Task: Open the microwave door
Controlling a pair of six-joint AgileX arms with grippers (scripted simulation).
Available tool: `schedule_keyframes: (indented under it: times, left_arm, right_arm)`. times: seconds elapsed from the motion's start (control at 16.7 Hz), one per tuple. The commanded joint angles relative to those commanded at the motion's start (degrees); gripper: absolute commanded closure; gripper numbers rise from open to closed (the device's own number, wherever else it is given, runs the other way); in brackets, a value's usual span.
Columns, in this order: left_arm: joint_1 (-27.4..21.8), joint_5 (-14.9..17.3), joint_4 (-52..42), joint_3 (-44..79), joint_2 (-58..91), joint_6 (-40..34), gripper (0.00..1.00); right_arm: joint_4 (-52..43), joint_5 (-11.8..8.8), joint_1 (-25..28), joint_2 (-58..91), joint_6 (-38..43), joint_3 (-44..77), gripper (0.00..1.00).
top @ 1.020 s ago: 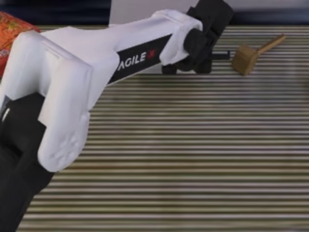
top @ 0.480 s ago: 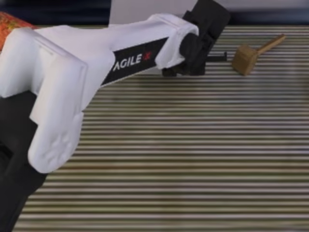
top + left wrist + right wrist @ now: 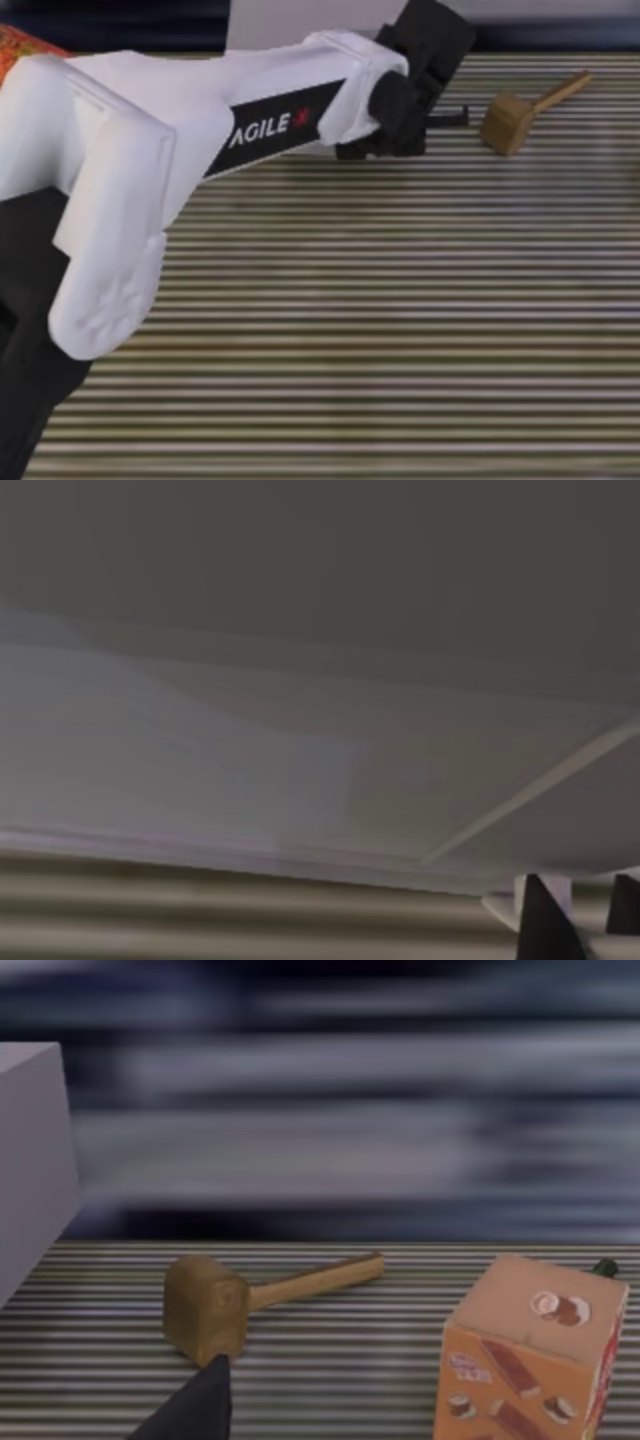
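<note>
- Left arm reaches across the table toward its far edge; the left gripper sits low against the front of the microwave, which stands at the far edge, just behind and above it.
- Left wrist view: a flat grey panel — the microwave door — fills nearly all of it, very close ahead of the gripper. Two dark fingertips show at the panel's lower edge with a gap between them; whether they clamp anything — cannot tell.
- Wooden mallet lies on the table just beyond the left gripper, on the side away from the arm, not touching.
- Right gripper: only one dark fingertip shows in the right wrist view; clenched or released, cannot tell. Ahead of it the mallet; an orange carton stands beside.
</note>
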Motion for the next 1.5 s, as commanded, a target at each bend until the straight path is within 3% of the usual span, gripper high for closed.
schedule_keyframes:
  times: [1.08, 1.5]
  left_arm:
    - [0.00, 0.00, 0.00, 0.00, 0.00, 0.00, 1.00]
    - [0.09, 1.75, 3.46, -5.23, -2.82, 2.85, 1.00]
  right_arm:
    - [0.00, 0.00, 0.00, 0.00, 0.00, 0.00, 0.00]
    - [0.00, 0.00, 0.00, 0.00, 0.00, 0.00, 0.00]
